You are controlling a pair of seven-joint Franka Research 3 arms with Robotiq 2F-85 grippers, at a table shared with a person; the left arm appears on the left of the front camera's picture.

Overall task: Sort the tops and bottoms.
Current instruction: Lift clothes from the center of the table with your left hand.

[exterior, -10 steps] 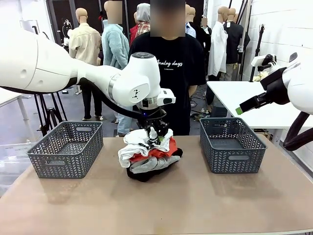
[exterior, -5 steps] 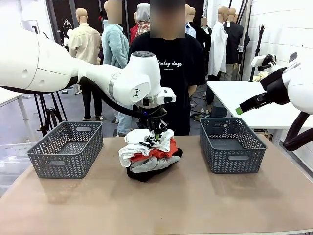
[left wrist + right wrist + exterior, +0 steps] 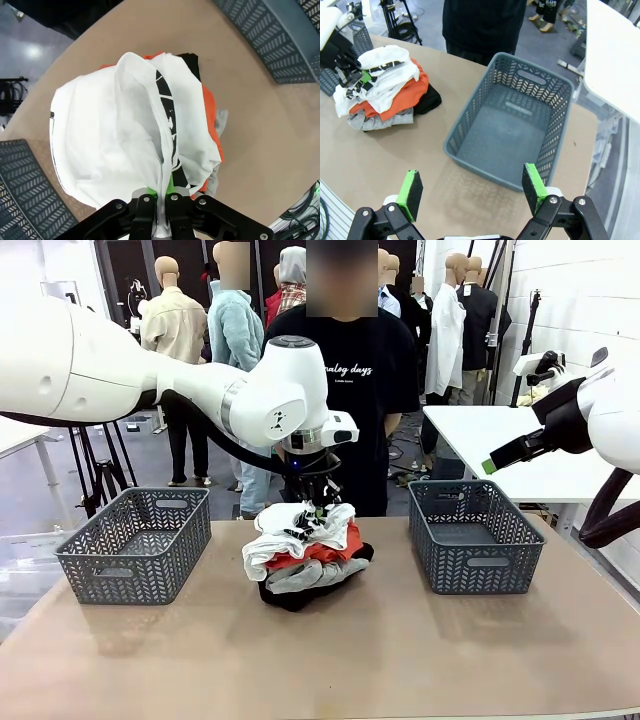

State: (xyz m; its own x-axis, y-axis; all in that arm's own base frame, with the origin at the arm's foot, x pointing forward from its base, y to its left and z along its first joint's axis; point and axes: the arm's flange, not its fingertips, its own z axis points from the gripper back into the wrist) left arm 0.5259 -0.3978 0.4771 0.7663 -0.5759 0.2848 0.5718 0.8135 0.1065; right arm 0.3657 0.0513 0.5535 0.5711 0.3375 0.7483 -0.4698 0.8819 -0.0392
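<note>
The clothes lie in one heap [image 3: 305,558] at the table's middle. On top is a white top with black print [image 3: 125,135]. My left gripper [image 3: 162,192] is shut on a pinched fold of it, directly above the heap [image 3: 318,508]. Under it lie an orange top [image 3: 320,551], a light grey top [image 3: 300,576] and the black bottoms [image 3: 300,598] at the base. My right gripper [image 3: 472,185] hangs open and unladen high over the table's right side, above the near rim of the right basket [image 3: 520,80], with the heap [image 3: 385,90] far to its left.
A grey plastic basket [image 3: 135,558] stands at the left of the table and another [image 3: 472,562] at the right, both with nothing in them. A person in a black tee [image 3: 345,390] stands behind the far edge. A white table [image 3: 520,445] stands at the back right.
My left gripper has shut on the fold of the white top, and the fold stands slightly higher. The right arm has not moved.
</note>
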